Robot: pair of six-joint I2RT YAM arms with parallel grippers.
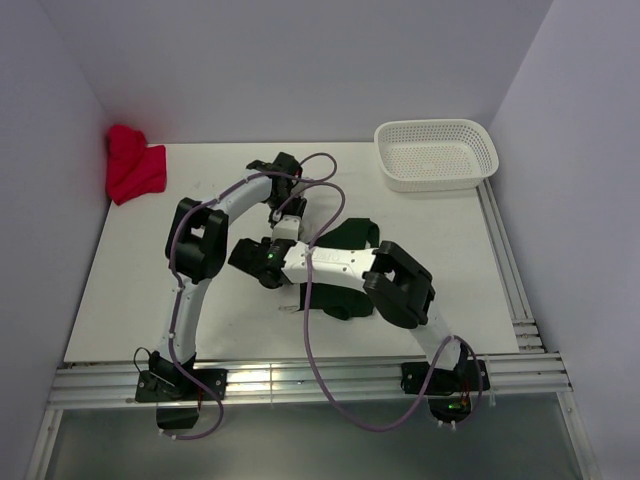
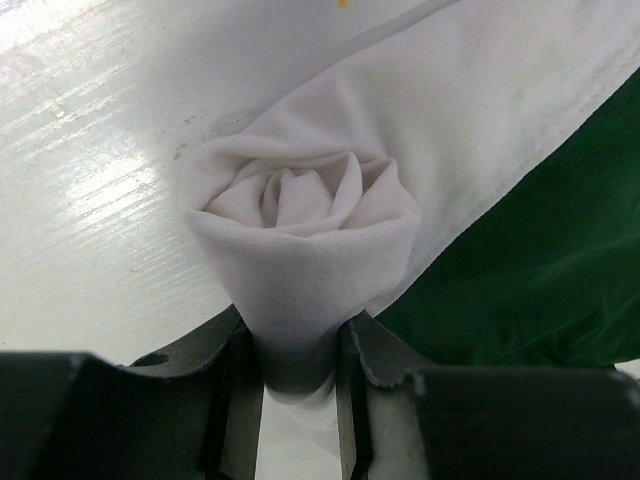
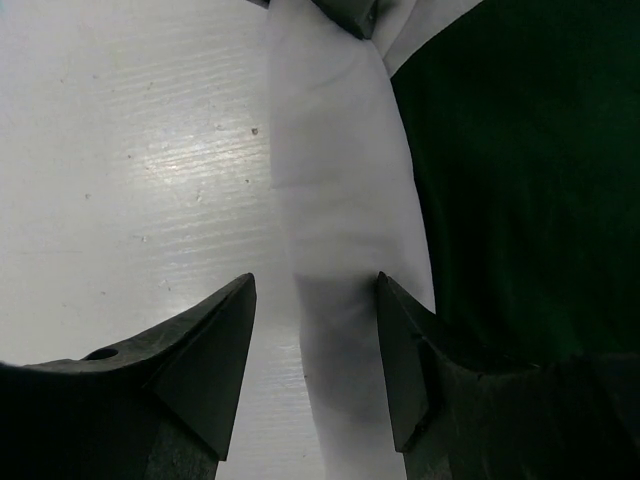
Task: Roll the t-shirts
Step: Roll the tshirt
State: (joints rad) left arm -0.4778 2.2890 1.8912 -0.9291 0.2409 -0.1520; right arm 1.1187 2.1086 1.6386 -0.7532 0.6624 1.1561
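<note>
The off-white t-shirt (image 2: pixel 300 200) is wound into a tight roll whose spiral end faces the left wrist camera. My left gripper (image 2: pixel 297 330) is shut on that end, pinching it between both fingers. The roll (image 3: pixel 340 200) runs lengthwise between the fingers of my right gripper (image 3: pixel 316 285). That gripper is open, with a gap on its left side. The dark green t-shirt (image 2: pixel 540 270) lies flat under and beside the roll (image 3: pixel 520 180). In the top view both grippers (image 1: pixel 283 212) (image 1: pixel 272 250) meet at mid-table over the roll (image 1: pixel 286 230), and the arms hide much of the green shirt (image 1: pixel 350 238).
A red cloth (image 1: pixel 133 165) is bunched in the far left corner. A white perforated basket (image 1: pixel 436 153) stands at the far right. The bare white tabletop (image 1: pixel 130 280) stretches left of the arms, and rails run along its near and right edges.
</note>
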